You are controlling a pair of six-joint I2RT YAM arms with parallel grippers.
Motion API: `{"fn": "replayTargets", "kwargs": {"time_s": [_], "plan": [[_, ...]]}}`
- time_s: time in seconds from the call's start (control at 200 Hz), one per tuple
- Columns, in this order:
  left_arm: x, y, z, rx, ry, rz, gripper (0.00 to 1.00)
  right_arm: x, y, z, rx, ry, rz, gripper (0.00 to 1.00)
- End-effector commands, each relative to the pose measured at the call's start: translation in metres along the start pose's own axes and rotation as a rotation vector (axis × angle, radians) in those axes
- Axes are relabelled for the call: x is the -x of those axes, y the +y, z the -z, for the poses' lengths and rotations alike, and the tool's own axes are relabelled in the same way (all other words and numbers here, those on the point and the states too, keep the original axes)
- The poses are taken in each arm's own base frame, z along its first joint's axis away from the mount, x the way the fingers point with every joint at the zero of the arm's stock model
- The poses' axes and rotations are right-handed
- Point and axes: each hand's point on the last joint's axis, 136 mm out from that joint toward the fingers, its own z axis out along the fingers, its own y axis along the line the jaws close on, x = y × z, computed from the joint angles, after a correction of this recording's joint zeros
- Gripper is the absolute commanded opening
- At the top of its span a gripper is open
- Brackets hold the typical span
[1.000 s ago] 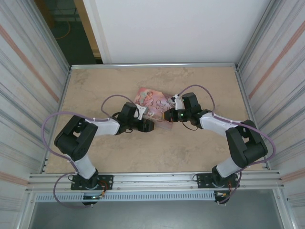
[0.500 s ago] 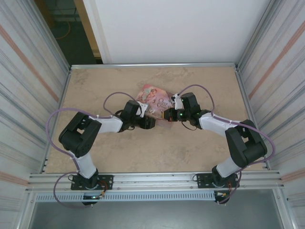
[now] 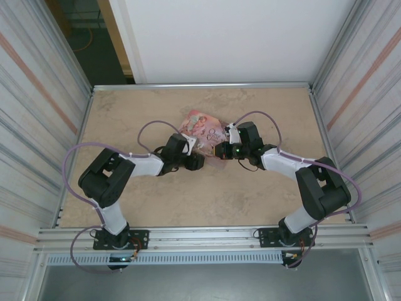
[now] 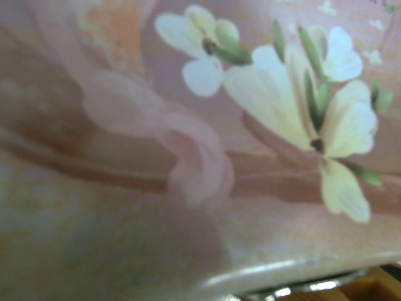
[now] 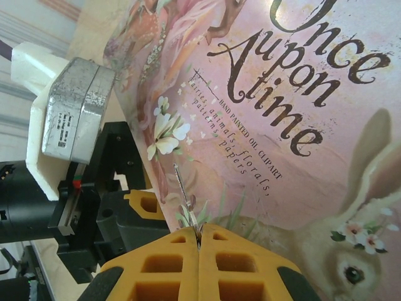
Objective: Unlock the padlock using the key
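The pink tin (image 5: 301, 157) is a flat box with a smooth, shiny lid. The lid has painted flowers, a rabbit and curly dark letters that say "Once upon a time". The tin sits on the table (image 3: 125, 119), which is smooth and sandy-brown with pale marks like stone. I cannot tell what is inside the tin. The right gripper (image 5: 198, 233) has chunky yellow fingers with square holes in them. The fingers are pressed tight together. They pinch the key (image 5: 183, 193), a thin, dark metal sliver that sticks out from the tips in front of the lid, near the painted flowers. I cannot tell if the key touches the lid. The left gripper (image 3: 195, 161) is at the near left edge of the tin, so close that its own camera gets a blurry view of pink paint and white flowers. I cannot tell how far apart its fingers are, or if they hold anything. A grey metal block (image 5: 75, 110) sits in a white holder on that arm.
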Motion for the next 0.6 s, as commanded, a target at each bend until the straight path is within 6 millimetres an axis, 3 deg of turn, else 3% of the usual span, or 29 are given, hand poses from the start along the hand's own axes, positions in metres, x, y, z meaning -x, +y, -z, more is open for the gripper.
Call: {"fn": "replayTargets", "kwargs": {"time_s": [0.0, 0.286, 0.596], "plan": [[0.012, -0.001, 0.002, 0.042, -0.036, -0.054, 0.54, -0.020, -0.010, -0.007, -0.025, 0.056, -0.037, 0.00], [0.017, -0.006, 0.001, 0.070, -0.039, -0.091, 0.48, -0.019, -0.009, -0.007, -0.024, 0.056, -0.037, 0.00], [0.023, -0.013, 0.005, 0.056, -0.056, -0.096, 0.32, -0.019, -0.008, -0.006, -0.022, 0.055, -0.034, 0.00]]}}
